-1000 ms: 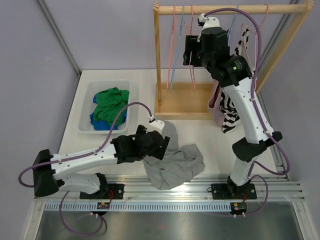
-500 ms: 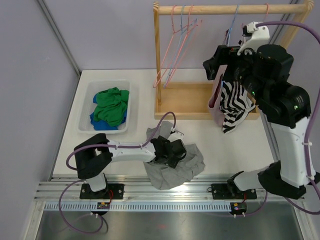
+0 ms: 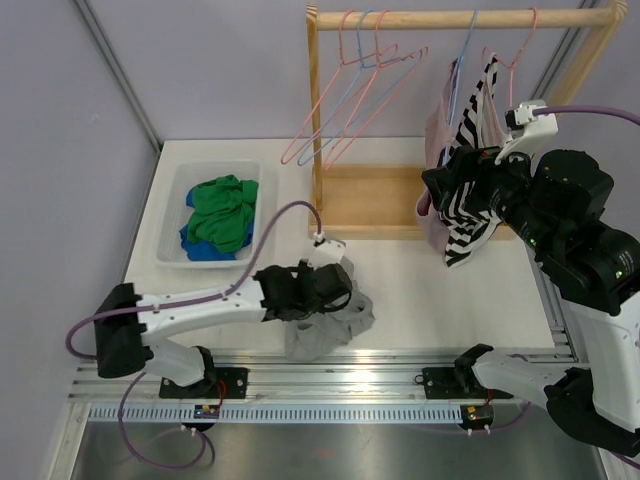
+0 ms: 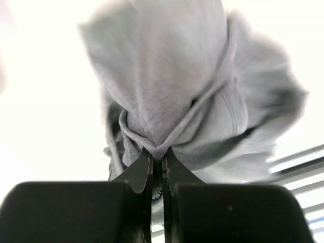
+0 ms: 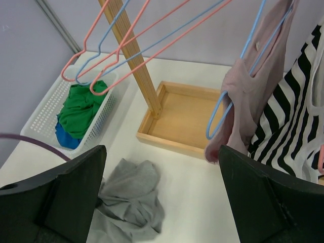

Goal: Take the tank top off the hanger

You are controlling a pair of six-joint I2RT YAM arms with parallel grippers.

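A grey tank top [image 3: 330, 325] lies bunched on the table, off any hanger. My left gripper [image 3: 335, 290] is shut on a fold of it; in the left wrist view the jaws [image 4: 157, 154] pinch the grey cloth [image 4: 177, 76]. A pink tank top [image 3: 437, 130] hangs on a blue hanger [image 5: 223, 114] from the rack, beside a black-and-white striped top [image 3: 470, 215]. My right gripper [image 3: 455, 180] stands open in front of these hanging tops, holding nothing; its wrist view [image 5: 162, 148] looks down on the grey top [image 5: 131, 202].
Three empty hangers [image 3: 350, 100], pink and blue, hang tilted out to the left on the wooden rack's rail [image 3: 450, 18]. The rack's wooden base tray [image 3: 370, 200] sits behind. A white basket [image 3: 175, 215] with green and blue clothes [image 3: 222, 210] stands at left.
My left gripper has closed on the grey top and gathered it leftward into a bunch. My right arm has drawn back from the rail, jaws opened wide. The empty hangers have swung out to the left.
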